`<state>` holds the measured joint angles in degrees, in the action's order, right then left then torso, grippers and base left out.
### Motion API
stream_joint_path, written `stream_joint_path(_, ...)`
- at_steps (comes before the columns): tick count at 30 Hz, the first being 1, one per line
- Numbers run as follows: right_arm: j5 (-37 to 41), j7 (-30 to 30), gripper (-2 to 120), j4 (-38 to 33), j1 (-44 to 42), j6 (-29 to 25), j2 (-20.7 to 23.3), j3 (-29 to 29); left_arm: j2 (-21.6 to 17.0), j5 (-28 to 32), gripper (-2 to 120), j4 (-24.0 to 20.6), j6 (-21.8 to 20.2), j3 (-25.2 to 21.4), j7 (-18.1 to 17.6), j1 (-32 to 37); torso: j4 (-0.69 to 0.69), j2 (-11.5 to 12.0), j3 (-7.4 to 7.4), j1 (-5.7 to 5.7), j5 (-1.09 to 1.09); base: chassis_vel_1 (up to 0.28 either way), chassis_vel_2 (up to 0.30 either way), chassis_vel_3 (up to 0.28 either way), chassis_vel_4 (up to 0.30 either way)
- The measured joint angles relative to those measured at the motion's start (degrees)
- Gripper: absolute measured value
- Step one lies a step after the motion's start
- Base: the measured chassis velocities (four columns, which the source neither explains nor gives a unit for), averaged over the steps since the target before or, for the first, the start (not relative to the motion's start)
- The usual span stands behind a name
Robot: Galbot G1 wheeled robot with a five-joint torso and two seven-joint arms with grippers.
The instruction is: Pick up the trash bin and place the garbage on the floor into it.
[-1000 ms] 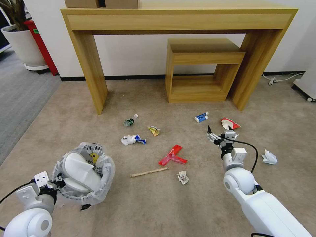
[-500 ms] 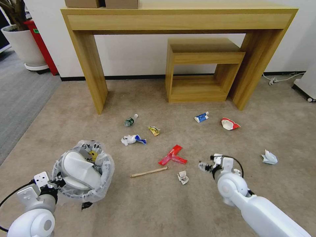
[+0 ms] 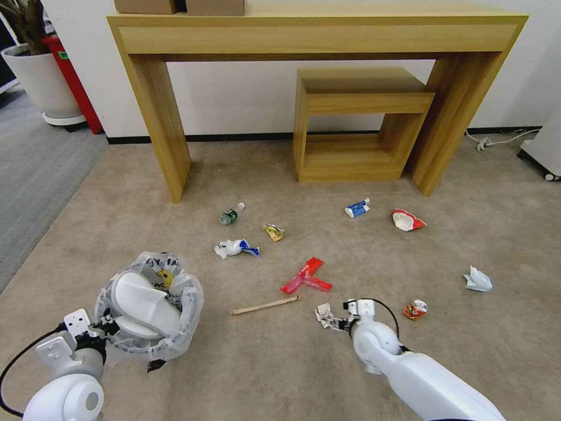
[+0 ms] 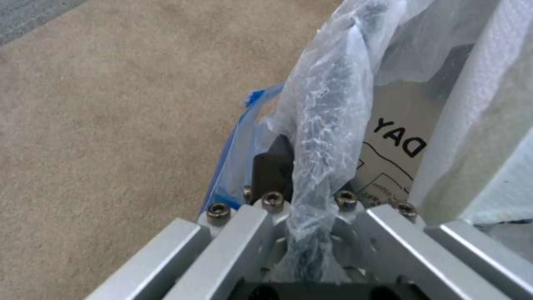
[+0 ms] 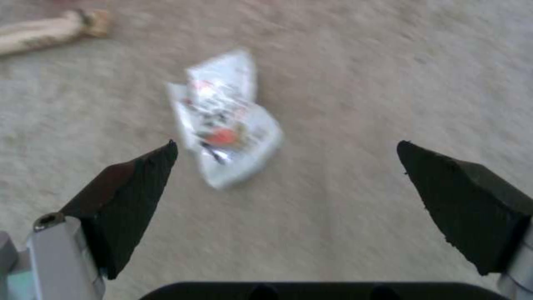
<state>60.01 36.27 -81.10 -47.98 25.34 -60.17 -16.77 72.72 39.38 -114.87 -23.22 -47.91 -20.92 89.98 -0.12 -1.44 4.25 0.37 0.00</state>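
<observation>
White wall (image 3: 245,99), wooden console table (image 3: 315,35), grey carpet (image 3: 35,169)

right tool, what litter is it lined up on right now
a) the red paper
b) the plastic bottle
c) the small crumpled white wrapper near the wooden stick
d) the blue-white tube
c: the open right tool has the crumpled white wrapper just ahead between its fingers, with the wooden stick nearby on the floor.

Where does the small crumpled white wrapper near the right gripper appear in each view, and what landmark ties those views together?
Head view: the crumpled white wrapper lies on the floor just ahead of the right gripper.
Right wrist view: the wrapper lies just beyond the wide-open fingers.
Left wrist view: not in it; the left gripper clamps the trash bin rim.
Shared landmark: the wooden stick beside the wrapper.
</observation>
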Motion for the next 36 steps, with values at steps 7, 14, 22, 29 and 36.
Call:
stream_joint_path(7, -3.35, -1.90, 100, 6.12, 3.13, -1.59, -4.70, -2.94, 0.23, 0.04, 0, 0.38, 0.68, -0.16, 0.19, -0.03, 0.00, 0.00, 0.00, 0.00, 0.00, 0.000, 0.000, 0.000, 0.000)
stream_joint_path(14, -5.76, -3.28, 97, 10.32, 3.73, -2.94, -7.08, -3.22, 0.28, 0.04, 0, 0.74, 0.83, -0.12, 0.28, -0.19, 0.00, 0.00, 0.00, 0.00, 0.00, 0.000, 0.000, 0.000, 0.000)
stream_joint_path(22, -6.96, -4.03, 89, 13.25, 4.07, -4.35, -8.60, -3.21, 0.28, 0.13, 0, 0.90, 0.89, 0.04, 0.31, -0.31, -0.01, 0.00, 0.00, 0.00, 0.01, 0.000, 0.000, 0.000, 0.000)
stream_joint_path(29, -8.01, -4.20, 64, 13.81, 3.81, -5.40, -8.28, -3.03, 0.41, 0.12, 0, 0.98, 1.17, 0.04, 0.34, -0.27, -0.01, 0.00, 0.00, 0.00, 0.00, 0.000, 0.000, 0.000, 0.000)
stream_joint_path(36, -9.26, -4.46, 41, 14.14, 3.23, -6.27, -8.14, -2.82, 0.80, -0.03, 0, 1.03, 1.48, 0.17, 0.38, -0.26, 0.00, 0.00, 0.00, 0.00, 0.00, 0.000, 0.000, 0.000, 0.000)
